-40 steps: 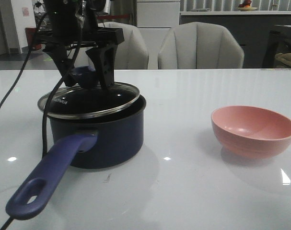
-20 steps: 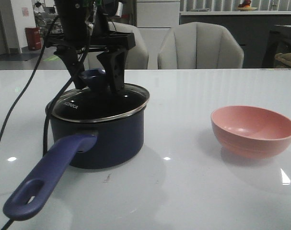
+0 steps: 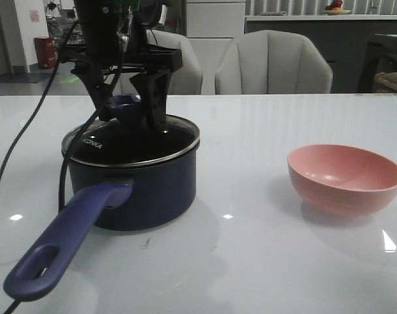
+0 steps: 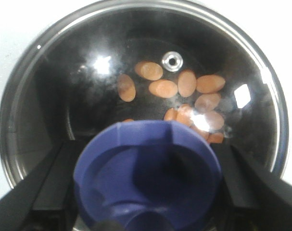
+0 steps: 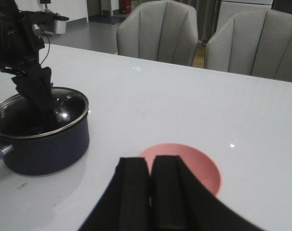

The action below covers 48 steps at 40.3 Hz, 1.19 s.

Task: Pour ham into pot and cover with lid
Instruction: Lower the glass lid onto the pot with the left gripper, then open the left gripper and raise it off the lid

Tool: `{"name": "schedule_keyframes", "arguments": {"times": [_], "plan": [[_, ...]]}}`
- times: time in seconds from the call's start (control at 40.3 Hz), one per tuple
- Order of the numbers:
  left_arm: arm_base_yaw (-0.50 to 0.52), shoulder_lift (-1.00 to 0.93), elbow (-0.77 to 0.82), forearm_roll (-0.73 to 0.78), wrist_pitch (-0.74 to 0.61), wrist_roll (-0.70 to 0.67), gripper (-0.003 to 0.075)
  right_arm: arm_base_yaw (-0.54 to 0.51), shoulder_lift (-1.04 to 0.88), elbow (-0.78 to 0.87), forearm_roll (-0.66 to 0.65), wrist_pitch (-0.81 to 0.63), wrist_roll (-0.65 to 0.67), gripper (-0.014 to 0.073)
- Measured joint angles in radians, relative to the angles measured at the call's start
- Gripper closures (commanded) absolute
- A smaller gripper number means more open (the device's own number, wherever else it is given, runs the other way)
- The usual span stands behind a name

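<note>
The dark navy pot (image 3: pixel 146 190) stands at the left of the table, its long purple-blue handle (image 3: pixel 67 242) pointing toward the front. The glass lid (image 3: pixel 129 140) with "KONKA" lettering lies level on the pot's rim. My left gripper (image 3: pixel 128 114) reaches down from above, shut on the lid's blue knob (image 3: pixel 124 104). In the left wrist view the knob (image 4: pixel 146 178) sits between the black fingers, and the ham (image 4: pixel 179 91) shows as orange-pink pieces through the lid (image 4: pixel 64 96) on the pot's black bottom. My right gripper (image 5: pixel 150 166) is shut and empty, held back on the near side of the pink bowl.
The empty pink bowl (image 3: pixel 345 176) stands at the right of the table; it also shows in the right wrist view (image 5: pixel 198 163). Grey chairs (image 3: pixel 273 62) stand behind the far edge. A black cable (image 3: pixel 15 137) hangs from the left arm beside the pot.
My left gripper carried the tilted lid rightward and down over the pot. The lid now lies level on the rim. The right arm and bowl have not moved.
</note>
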<state>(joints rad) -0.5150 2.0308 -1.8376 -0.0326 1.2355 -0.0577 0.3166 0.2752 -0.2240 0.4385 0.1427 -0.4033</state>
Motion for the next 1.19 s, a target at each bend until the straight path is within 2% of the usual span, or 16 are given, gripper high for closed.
{"name": "schedule_keyframes", "arguments": {"times": [0.348,0.77,1.018,1.192], "plan": [[0.000,0.000,0.000,-0.013,0.002,0.000,0.0112,0.000,0.000,0.000,0.000,0.000,0.000,0.0442],[0.000,-0.024,-0.010,-0.027,0.002,-0.002,0.0115,0.000,0.000,0.000,0.000,0.000,0.000,0.0442],[-0.003,-0.181,0.002,0.009,0.004,-0.002,0.0115,0.000,0.000,0.000,0.000,0.000,0.000,0.0442],[-0.003,-0.326,0.086,0.040,0.006,-0.002,0.0115,0.000,0.000,0.000,0.000,0.000,0.000,0.0442]]}}
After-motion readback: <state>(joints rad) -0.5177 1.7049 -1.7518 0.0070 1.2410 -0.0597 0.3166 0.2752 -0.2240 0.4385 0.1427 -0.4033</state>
